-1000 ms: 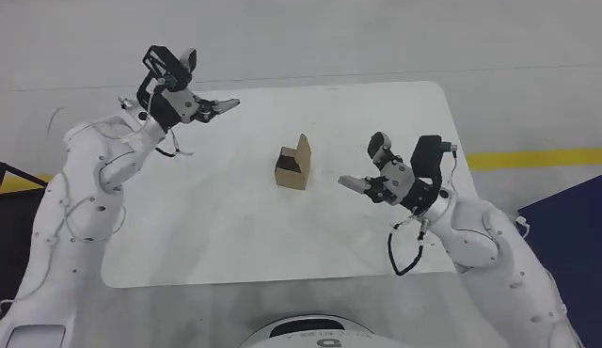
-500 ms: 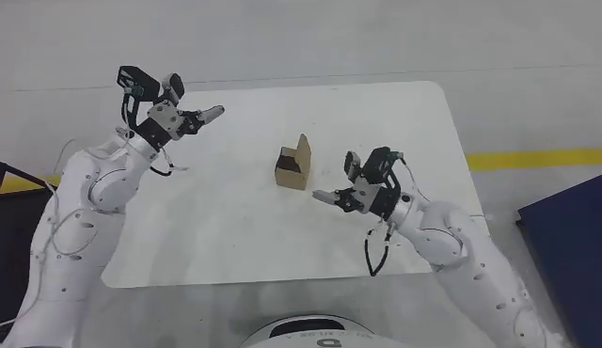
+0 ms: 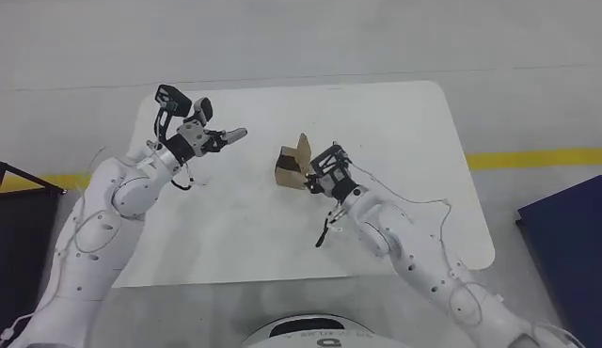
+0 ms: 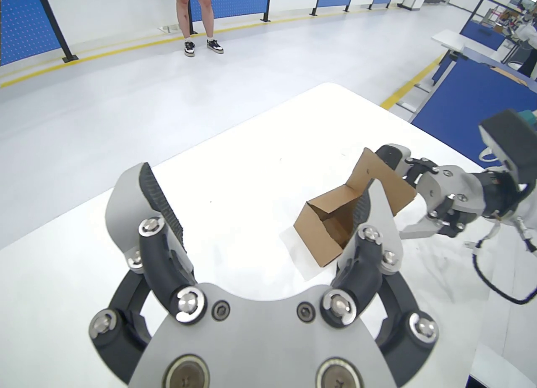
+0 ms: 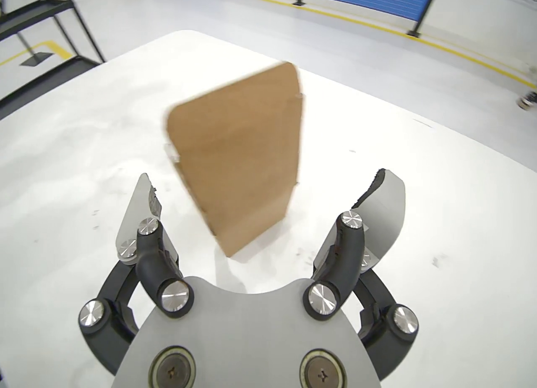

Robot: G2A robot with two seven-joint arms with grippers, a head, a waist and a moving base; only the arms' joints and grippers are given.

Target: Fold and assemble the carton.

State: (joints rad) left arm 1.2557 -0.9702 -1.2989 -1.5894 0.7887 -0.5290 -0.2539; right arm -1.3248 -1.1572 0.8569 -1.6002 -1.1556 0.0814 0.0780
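Observation:
A small brown carton (image 3: 293, 165) stands on the white table (image 3: 395, 122), its top open and one tall flap upright. My right gripper (image 3: 311, 181) is open right at the carton's flap side. In the right wrist view the flap's back (image 5: 239, 154) rises just ahead of the open right gripper (image 5: 264, 184); whether it touches is unclear. My left gripper (image 3: 235, 135) hovers open to the left of the carton, apart from it. From the left wrist view, the left gripper (image 4: 258, 184) points at the open carton (image 4: 327, 221), with the right gripper (image 4: 405, 196) behind the flap.
The table's rounded edges lie well away from the carton on all sides. A dark rack (image 5: 37, 28) stands off the table's left side. A blue panel (image 3: 564, 235) stands on the floor to the right, by a yellow floor line (image 3: 536, 158).
The right arm has swung left across the table to the carton's flap. The left gripper has moved back in towards the carton. The carton has stayed in place.

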